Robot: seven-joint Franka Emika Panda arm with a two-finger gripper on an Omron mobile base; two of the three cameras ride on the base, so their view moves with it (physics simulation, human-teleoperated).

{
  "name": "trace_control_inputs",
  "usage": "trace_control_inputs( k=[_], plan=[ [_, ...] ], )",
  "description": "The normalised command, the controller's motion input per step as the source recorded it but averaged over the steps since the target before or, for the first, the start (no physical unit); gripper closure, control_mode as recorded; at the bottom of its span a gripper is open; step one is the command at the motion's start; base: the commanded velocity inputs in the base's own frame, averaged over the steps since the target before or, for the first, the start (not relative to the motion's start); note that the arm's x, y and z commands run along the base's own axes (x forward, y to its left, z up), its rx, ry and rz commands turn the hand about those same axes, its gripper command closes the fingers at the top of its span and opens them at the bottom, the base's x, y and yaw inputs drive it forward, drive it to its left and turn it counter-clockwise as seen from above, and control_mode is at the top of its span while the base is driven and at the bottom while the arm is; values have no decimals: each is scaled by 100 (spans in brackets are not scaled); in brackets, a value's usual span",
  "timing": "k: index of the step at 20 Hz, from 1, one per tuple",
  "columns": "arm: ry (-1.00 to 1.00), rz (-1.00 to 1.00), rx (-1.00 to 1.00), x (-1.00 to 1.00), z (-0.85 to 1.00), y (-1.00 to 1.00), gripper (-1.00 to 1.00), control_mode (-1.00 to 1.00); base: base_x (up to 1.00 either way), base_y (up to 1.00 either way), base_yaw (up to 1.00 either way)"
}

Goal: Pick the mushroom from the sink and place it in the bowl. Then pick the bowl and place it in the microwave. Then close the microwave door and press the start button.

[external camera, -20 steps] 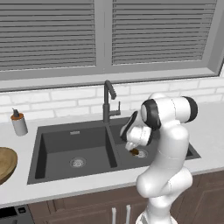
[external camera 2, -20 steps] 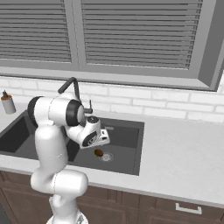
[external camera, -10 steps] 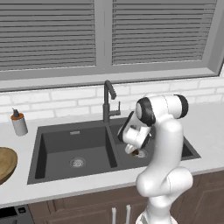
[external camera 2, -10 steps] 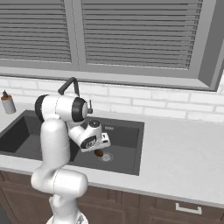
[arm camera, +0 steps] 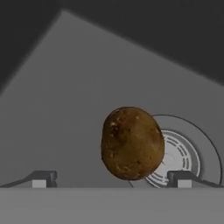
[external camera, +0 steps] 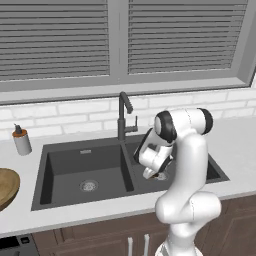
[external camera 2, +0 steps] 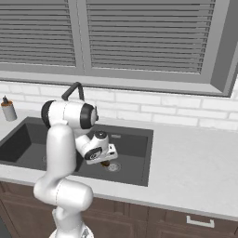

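The mushroom is a brown, rounded lump lying on the floor of the sink's right basin, partly covering the round steel drain. My gripper is open, and its two fingertips stand wide apart on either side of the mushroom, just short of it. In the base views the gripper hangs low inside the dark grey sink, right above the mushroom. The wooden bowl sits on the counter at the far left, cut off by the frame edge.
A tall black faucet rises behind the divider between the two basins, close to my forearm. A soap bottle stands at the counter's back left. The left basin has its own drain. Brick wall and window blinds close the back.
The arm has folded leftward and the hand has sunk a little lower into the right basin, closer to the mushroom. The mushroom has not moved.
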Motion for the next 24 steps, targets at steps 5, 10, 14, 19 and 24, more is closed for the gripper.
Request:
trace_control_inputs(
  k=[5,10,14,19,24],
  plan=[
    [0,0,0,40,-7,0,-100,-100,0,0,0],
    [0,0,0,34,-11,0,-100,-100,0,0,0],
    [1,0,0,12,-26,0,-100,-100,0,0,0],
    [0,0,0,11,-27,0,100,-100,0,0,0],
    [0,0,0,3,-18,0,100,-100,0,0,0]
  ],
)
